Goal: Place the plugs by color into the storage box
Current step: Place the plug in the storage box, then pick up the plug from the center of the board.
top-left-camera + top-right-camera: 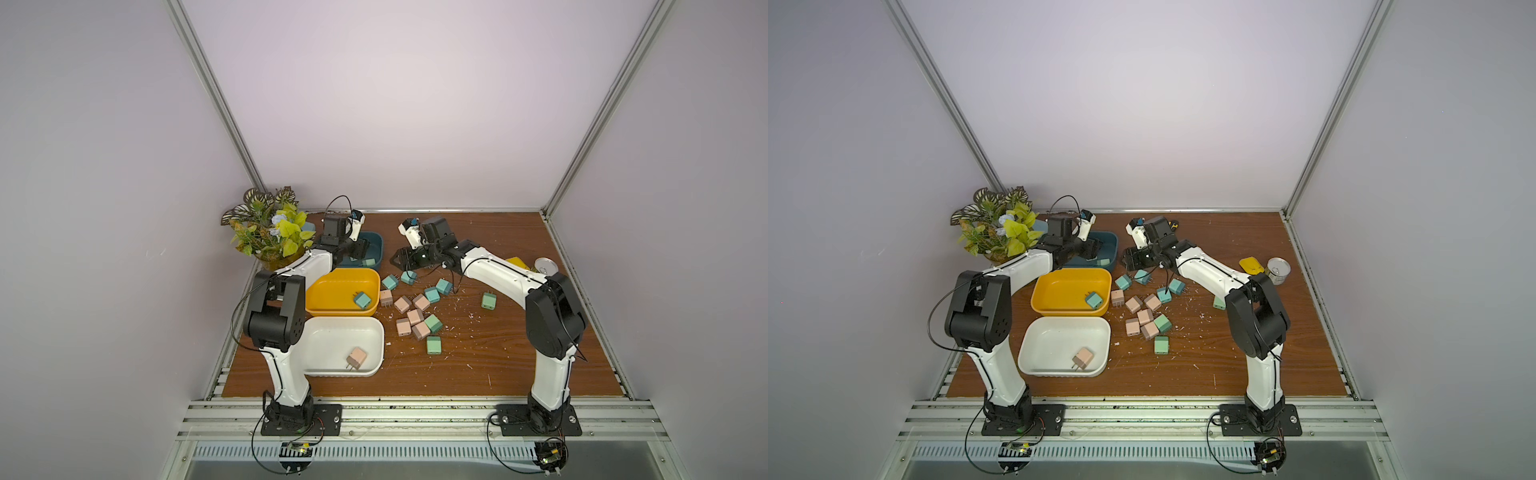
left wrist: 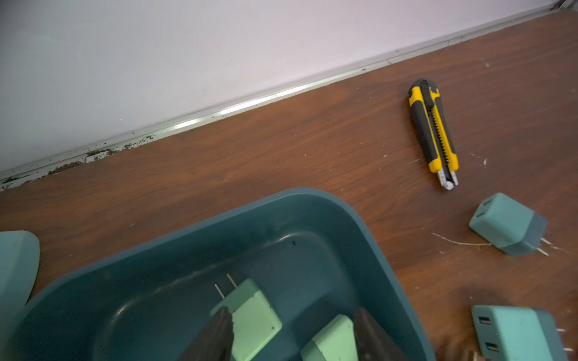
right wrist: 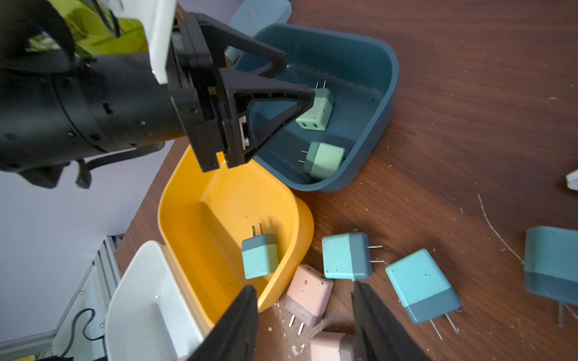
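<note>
Mint plugs (image 2: pixel 250 315) in the teal bin (image 2: pixel 312 212), between the parted, empty jaws of the left pincer (image 2: pixel 292 311).

Mint plug (image 1: pixel 1218 302) half hidden behind right arm (image 1: pixel 1254 316); pale-blue object (image 2: pixel 15 268) cropped, perhaps lid.

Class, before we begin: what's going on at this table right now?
Two robot arms are sorting coloured plugs into bins. The left gripper hangs open over the dark blue bin, where two mint green plugs lie. The right gripper, open and empty, hovers above the loose plugs on the table beside the yellow bin. The yellow bin holds one teal-blue plug and the white bin one pink plug; most plugs are not yet sorted.
</note>
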You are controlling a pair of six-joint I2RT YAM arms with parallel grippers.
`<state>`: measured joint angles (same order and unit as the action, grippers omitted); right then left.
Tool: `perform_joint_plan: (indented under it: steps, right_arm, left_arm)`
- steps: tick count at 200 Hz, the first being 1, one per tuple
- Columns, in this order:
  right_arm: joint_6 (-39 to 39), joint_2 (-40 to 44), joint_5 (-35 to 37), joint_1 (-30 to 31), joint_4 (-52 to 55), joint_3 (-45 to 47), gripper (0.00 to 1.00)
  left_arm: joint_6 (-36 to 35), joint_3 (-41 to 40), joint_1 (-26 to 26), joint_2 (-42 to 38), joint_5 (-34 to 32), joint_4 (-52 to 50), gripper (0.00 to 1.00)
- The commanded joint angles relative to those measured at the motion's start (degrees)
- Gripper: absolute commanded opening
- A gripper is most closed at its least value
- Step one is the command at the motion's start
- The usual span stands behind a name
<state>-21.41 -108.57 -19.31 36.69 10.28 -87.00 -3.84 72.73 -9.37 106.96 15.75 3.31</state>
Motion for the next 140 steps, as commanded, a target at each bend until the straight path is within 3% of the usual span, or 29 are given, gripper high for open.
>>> perform_joint_plan:
  steps: [1,27,44,94,116,140]
  right_arm:
    - [-3.56,7.90,0.76,0.48,-1.79,2.11,0.54]
    - [-4.87,14.98,9.24,1.16,1.21,6.60,0.54]
    - [-6.91,20.26,11.25,1.47,1.89,10.98,0.55]
    - [-15.53,36.66,18.50,3.17,3.54,29.63,0.58]
    - [-17.88,44.04,20.98,3.54,1.14,39.25,0.58]
    - [-18.40,47.92,25.81,3.51,3.01,42.74,0.60]
  left_arm:
    - [4.08,-0.99,0.06,-5.40,4.30,3.63,0.61]
    - [5.05,-3.92,-3.72,-11.71,5.08,6.32,0.61]
    - [3.21,-6.19,-7.46,-16.18,3.27,5.80,0.61]
    - [6.86,-20.63,-13.45,-31.67,3.52,10.44,0.63]
    - [4.99,-26.27,-17.94,-35.25,2.54,10.13,0.64]
    - [2.37,-28.20,-22.10,-36.39,1.95,7.76,0.64]
